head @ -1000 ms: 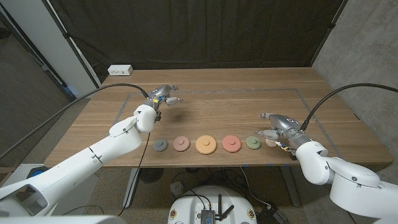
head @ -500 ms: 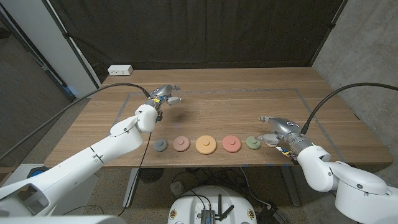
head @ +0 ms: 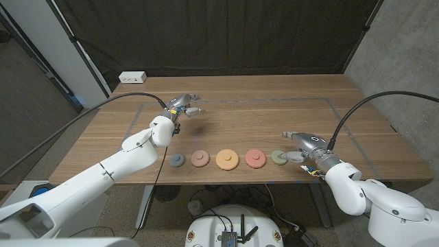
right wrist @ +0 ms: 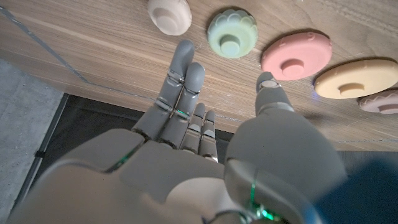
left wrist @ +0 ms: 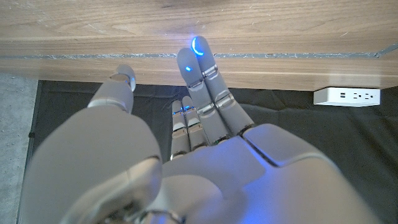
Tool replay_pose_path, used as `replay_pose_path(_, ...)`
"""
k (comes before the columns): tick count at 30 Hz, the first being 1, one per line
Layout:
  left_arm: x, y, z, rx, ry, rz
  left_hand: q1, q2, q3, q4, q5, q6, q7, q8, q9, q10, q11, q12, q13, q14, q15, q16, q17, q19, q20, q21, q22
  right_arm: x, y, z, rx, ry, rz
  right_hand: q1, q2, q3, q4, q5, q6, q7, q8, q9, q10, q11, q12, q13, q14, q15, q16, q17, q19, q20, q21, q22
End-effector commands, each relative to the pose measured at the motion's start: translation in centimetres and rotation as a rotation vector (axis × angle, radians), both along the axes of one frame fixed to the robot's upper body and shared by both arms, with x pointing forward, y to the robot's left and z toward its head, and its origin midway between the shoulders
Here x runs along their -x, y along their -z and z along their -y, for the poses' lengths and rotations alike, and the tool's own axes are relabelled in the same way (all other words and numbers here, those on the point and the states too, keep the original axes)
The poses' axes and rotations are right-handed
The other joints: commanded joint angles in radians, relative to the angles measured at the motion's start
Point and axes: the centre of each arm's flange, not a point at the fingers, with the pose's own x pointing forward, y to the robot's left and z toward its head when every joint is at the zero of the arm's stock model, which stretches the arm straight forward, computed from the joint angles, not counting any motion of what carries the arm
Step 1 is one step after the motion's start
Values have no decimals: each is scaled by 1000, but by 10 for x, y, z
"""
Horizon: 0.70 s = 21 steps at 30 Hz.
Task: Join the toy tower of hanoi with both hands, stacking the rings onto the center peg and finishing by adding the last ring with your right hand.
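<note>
Along the table's near edge lies a row of toy rings, each with a raised knob: grey point(head: 177, 160), dusty pink point(head: 200, 158), large yellow point(head: 227, 160), red-pink point(head: 255, 158) and green point(head: 278, 157). The right wrist view shows the green ring point(right wrist: 232, 34), a cream ring point(right wrist: 169, 14) beside it, the red-pink ring point(right wrist: 296, 54) and the yellow ring point(right wrist: 356, 78). My right hand point(head: 302, 147) point(right wrist: 186, 143) hovers at the row's right end, fingers spread over the green and cream rings, holding nothing. My left hand point(head: 182, 106) point(left wrist: 199, 143) hangs open over the far left of the table.
A white power strip point(head: 132, 77) point(left wrist: 346, 96) lies at the table's far left corner. A taped outline point(head: 274, 100) marks the work area. Black curtain hangs behind the table. The rings sit close to the front edge.
My right hand has slid left along the front edge toward the green ring and now covers the cream ring in the head view. The left hand has barely moved.
</note>
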Motion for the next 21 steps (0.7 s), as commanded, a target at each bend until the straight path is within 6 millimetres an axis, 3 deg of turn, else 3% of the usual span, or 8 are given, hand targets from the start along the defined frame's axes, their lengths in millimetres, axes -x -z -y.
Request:
replay_pose_path(1,0,0,-4,-1,5,1,13,4,-7,1,5,10,2,6,6,7,-1,1,4,8,-96,11,-1,-1,-51,11,2,2,-3,-15,58,-32,-3,17,-3,-4,1,1,-4,4,-3,3,-2,-2,0,3,-8,-138,6,0,-6,-95,8,-3)
replay_pose_path(9,-3,2,-5,23,15,20,14,5,-9,1,6,10,2,6,6,7,-1,0,6,9,-96,15,-3,-1,-51,15,1,0,-10,-20,111,-61,3,20,-4,-6,1,0,-15,4,-6,3,-8,-1,-1,4,-11,-138,9,-5,-8,-95,14,-8)
replay_pose_path(16,-2,0,-4,31,33,16,16,6,-11,0,6,10,2,5,6,8,0,-1,7,7,-97,17,-6,-1,-51,19,0,8,-12,-40,134,-75,11,24,-5,-8,1,-1,-24,3,-8,3,-14,-1,-3,4,-14,-138,14,-8,-15,-95,20,-14)
replay_pose_path(21,-1,13,-4,32,62,0,18,7,-13,0,6,10,2,5,6,9,0,-1,8,7,-97,21,-7,-3,-51,22,-1,10,-9,-54,166,-82,11,24,-5,-9,1,-1,-28,4,-9,3,-20,-3,-4,4,-17,-138,15,-10,-20,-94,23,-17)
